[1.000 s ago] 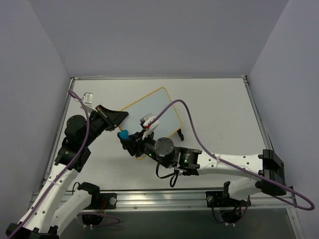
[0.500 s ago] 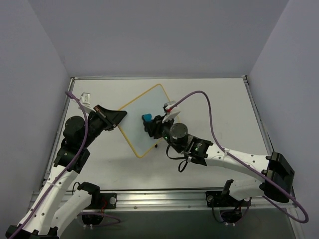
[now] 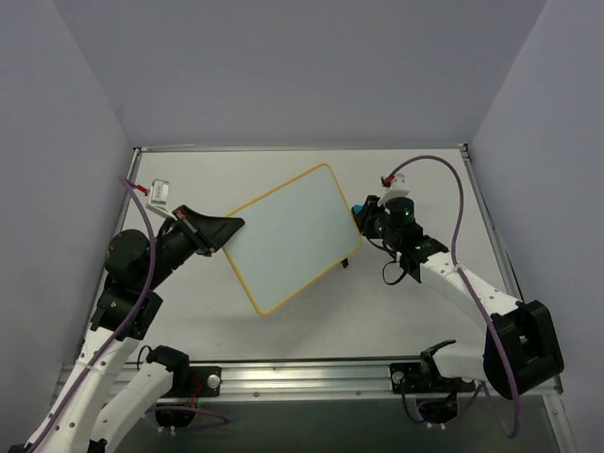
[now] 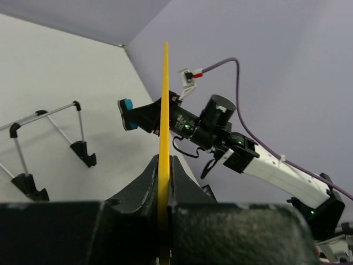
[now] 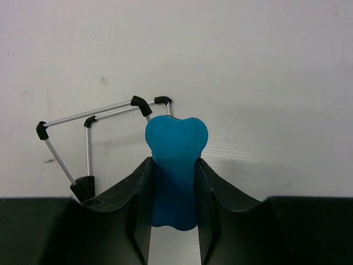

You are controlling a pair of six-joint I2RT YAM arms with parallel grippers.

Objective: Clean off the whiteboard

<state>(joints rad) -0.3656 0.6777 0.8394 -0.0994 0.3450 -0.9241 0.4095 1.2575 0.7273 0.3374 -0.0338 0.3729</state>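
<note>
Both hands clamp: left hand (image 3: pixel 226 226) the whiteboard (image 3: pixel 294 236) at its left corner, right hand (image 3: pixel 364 213) a blue eraser (image 5: pixel 176 149). Its long axis rises rightward across frame centre.

Nothing readable here, honestly. The whiteboard (image 3: pixel 293 236) face looks blank, and the small white tag (image 3: pixel 160 192) at about 10 o'clock is too tiny to make out.

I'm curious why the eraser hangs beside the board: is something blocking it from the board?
Nothing visible does. The eraser, in the right gripper, sits just off the whiteboard's right edge with open air between. The wire stand lies on the table, seemingly lower down, out of the way.
</note>
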